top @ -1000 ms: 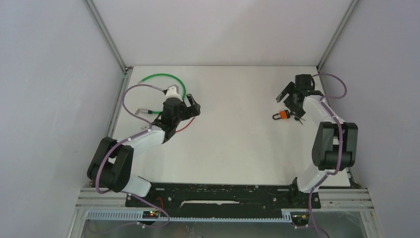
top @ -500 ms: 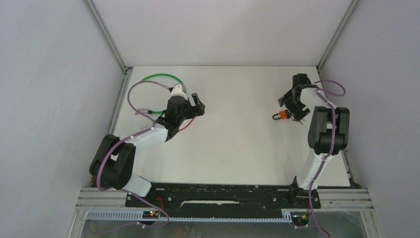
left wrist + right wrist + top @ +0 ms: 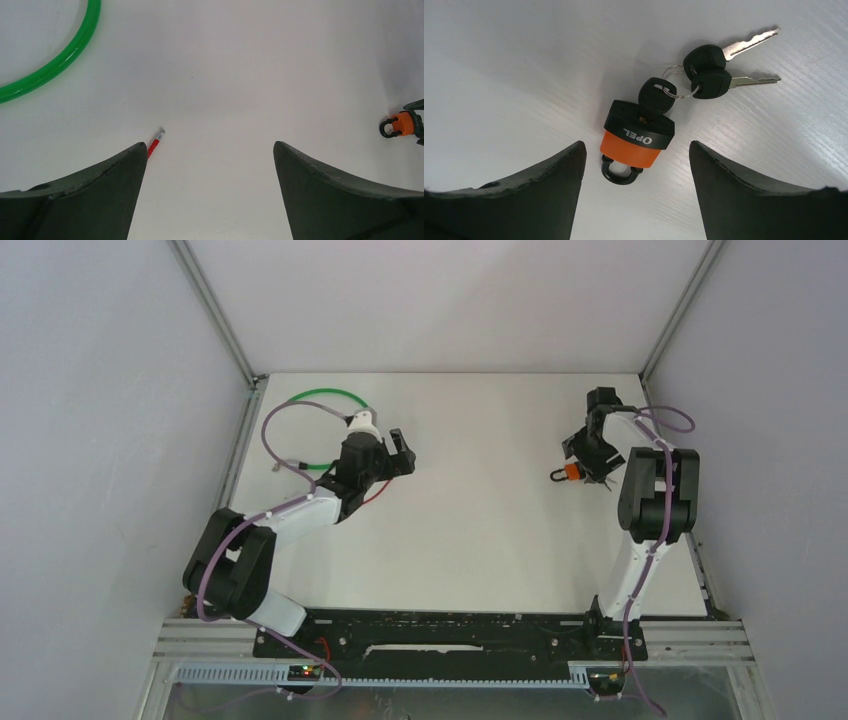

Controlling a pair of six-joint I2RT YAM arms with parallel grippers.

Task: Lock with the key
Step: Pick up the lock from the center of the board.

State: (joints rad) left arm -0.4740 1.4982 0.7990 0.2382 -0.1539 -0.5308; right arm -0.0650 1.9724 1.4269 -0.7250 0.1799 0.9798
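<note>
An orange and black padlock (image 3: 636, 139) lies on the white table at the right, also in the top view (image 3: 571, 471). A black-headed key (image 3: 657, 97) sits in its lock body. Two more keys (image 3: 724, 67) hang from a ring beside it. My right gripper (image 3: 636, 165) is open, its jaws either side of the padlock's shackle end, just above the table (image 3: 583, 450). My left gripper (image 3: 210, 165) is open and empty over bare table at the left (image 3: 398, 450). The padlock shows far right in the left wrist view (image 3: 398, 125).
A green cable loop (image 3: 330, 398) lies at the back left, also in the left wrist view (image 3: 60, 55). A thin red cable with a metal tip (image 3: 154, 145) lies by my left finger. Enclosure walls stand close to the table's sides and back.
My right gripper has come down toward the padlock, turning a little. My left gripper has shifted slightly right and forward. The padlock and keys have not moved.
</note>
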